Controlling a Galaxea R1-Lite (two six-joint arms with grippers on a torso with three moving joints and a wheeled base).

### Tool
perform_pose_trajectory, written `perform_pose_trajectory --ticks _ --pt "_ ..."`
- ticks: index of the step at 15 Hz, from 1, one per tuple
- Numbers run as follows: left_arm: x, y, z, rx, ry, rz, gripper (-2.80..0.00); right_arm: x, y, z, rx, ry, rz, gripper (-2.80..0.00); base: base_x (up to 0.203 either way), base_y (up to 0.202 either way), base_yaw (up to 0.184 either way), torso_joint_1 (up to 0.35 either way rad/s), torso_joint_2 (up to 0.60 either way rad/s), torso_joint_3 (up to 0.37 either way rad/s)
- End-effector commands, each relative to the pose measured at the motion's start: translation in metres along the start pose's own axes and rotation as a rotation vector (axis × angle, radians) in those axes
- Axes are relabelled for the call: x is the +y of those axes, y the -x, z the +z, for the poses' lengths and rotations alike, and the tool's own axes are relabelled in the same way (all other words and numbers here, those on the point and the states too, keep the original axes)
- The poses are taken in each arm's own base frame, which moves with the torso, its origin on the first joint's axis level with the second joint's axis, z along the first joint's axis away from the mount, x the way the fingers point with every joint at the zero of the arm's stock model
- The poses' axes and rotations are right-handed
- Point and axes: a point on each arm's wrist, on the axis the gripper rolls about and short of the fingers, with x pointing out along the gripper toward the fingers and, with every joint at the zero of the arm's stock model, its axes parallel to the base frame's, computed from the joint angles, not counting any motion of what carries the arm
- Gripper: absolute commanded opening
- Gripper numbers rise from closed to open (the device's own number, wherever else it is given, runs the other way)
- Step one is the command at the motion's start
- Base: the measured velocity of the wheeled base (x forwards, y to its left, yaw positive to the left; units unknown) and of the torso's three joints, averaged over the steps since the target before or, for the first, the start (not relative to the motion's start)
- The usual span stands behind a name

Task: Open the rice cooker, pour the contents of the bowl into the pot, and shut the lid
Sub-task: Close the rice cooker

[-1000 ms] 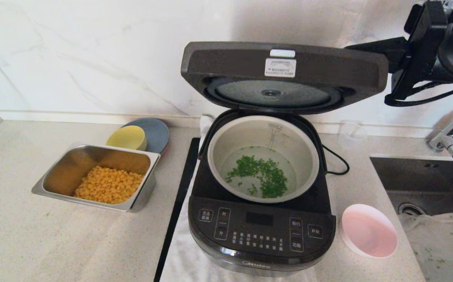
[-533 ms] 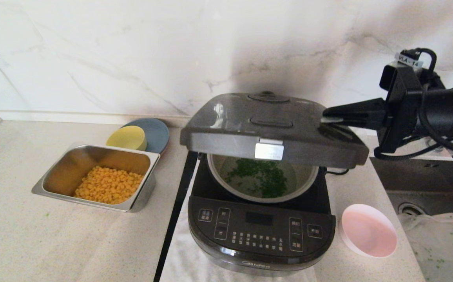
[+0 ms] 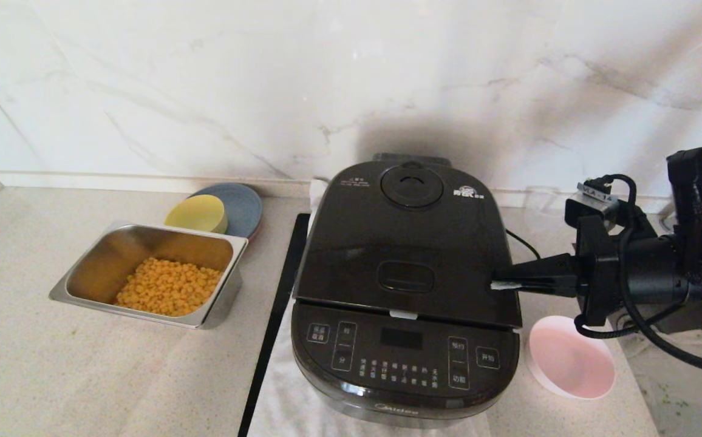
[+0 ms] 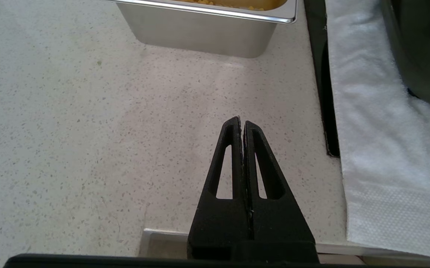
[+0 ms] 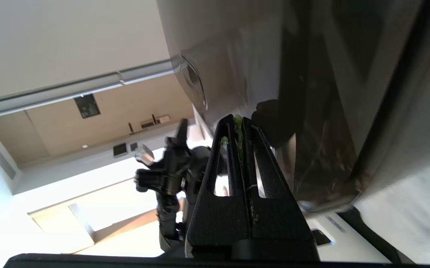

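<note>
The right gripper's fingers (image 3: 500,284), pressed together with a bit of green between them, rest on the lid (image 3: 408,243), now swung fully down onto the rice cooker (image 3: 405,358), so closing looks complete; the emptied bowl (image 3: 569,358) sits beside it.

Bright, even daylight — soft shadow on the wall (image 3: 424,130) behind the glossy lid (image 3: 408,243), which blurs in the right wrist view.

kitchen: stone counter (image 3: 53,376), marble backsplash (image 3: 205,91), rice cooker (image 3: 405,291), corn tray (image 3: 150,276).
</note>
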Motion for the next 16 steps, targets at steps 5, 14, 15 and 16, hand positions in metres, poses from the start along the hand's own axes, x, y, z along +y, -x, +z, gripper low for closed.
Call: perform_pose_trajectory --ticks 5,14,15,16 --pt "0.000 0.000 0.000 0.000 0.000 0.000 -2.80 -0.030 -0.024 0.014 0.006 -0.031 -0.028 -2.80 0.000 0.000 0.000 0.000 0.00 0.000" --pt "0.000 0.000 0.000 0.000 0.000 -0.001 -2.80 0.034 0.019 -0.001 -0.124 0.127 0.050 -2.80 0.000 0.000 0.000 0.000 0.00 0.000" --pt "0.000 0.000 0.000 0.000 0.000 0.000 -2.80 0.047 0.025 0.000 -0.154 0.134 0.037 -2.80 0.000 0.000 0.000 0.000 0.00 0.000" --pt "0.000 0.000 0.000 0.000 0.000 0.000 -2.80 0.059 0.031 0.001 -0.193 0.130 0.004 -2.80 0.000 0.000 0.000 0.000 0.00 0.000"
